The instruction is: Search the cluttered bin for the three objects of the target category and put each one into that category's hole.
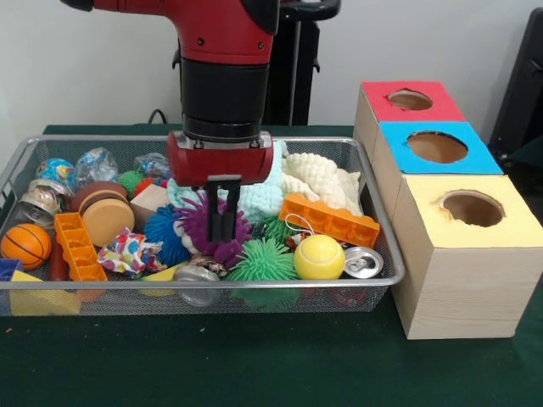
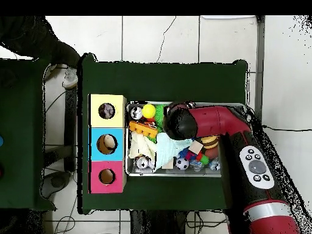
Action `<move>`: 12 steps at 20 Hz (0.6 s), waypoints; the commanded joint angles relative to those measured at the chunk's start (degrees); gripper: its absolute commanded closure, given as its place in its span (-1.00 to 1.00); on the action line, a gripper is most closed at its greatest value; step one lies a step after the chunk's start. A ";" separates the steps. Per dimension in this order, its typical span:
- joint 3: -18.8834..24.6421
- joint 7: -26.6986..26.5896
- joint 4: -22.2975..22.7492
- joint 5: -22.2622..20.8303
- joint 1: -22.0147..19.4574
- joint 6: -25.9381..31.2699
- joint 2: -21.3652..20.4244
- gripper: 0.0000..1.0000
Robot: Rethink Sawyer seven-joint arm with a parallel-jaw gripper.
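Note:
The wire-mesh bin (image 1: 383,229) stands on the green table, packed with toys. One white fabric piece with red, blue and yellow patches (image 1: 129,253) lies at the bin's front left, beside an orange block. I see no other such piece; the clutter may hide them. My gripper (image 1: 223,231) hangs slightly tilted over the bin's middle, its narrow black fingers close together with the tips among the spikes of a purple spiky ball (image 1: 204,222). It is well right of the fabric piece. The hole (image 1: 472,208) in the yellow-topped box is right of the bin and shows in the overhead view (image 2: 107,111). There the arm hides the gripper.
Blue-topped (image 1: 437,147) and red-topped (image 1: 411,99) boxes stand behind the yellow one. The bin also holds a mint towel (image 1: 259,199), a cream towel (image 1: 322,178), an orange block (image 1: 331,220), a yellow ball (image 1: 319,257), a can (image 1: 363,262), a green spiky ball (image 1: 263,263) and a small basketball (image 1: 25,246).

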 commanded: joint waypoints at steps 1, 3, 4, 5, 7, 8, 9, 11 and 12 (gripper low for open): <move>3.25 -11.31 1.70 -6.16 -0.09 3.02 2.45 1.00; 4.13 -11.82 2.20 -6.41 -1.25 2.91 2.73 1.00; 5.47 -13.39 2.35 -6.04 -2.80 3.30 3.07 1.00; 6.34 -14.85 1.92 -6.13 -4.29 3.48 3.52 1.00; 7.51 -17.14 1.15 -6.91 -5.68 4.18 4.14 1.00; 8.10 -18.09 1.11 -7.41 -6.50 4.22 4.34 1.00; 8.70 -19.05 1.07 -7.90 -7.32 4.25 4.54 1.00; 9.84 -20.14 1.07 -8.52 -8.28 4.77 4.86 1.00; 10.45 -20.54 0.95 -8.84 -8.90 4.86 5.06 1.00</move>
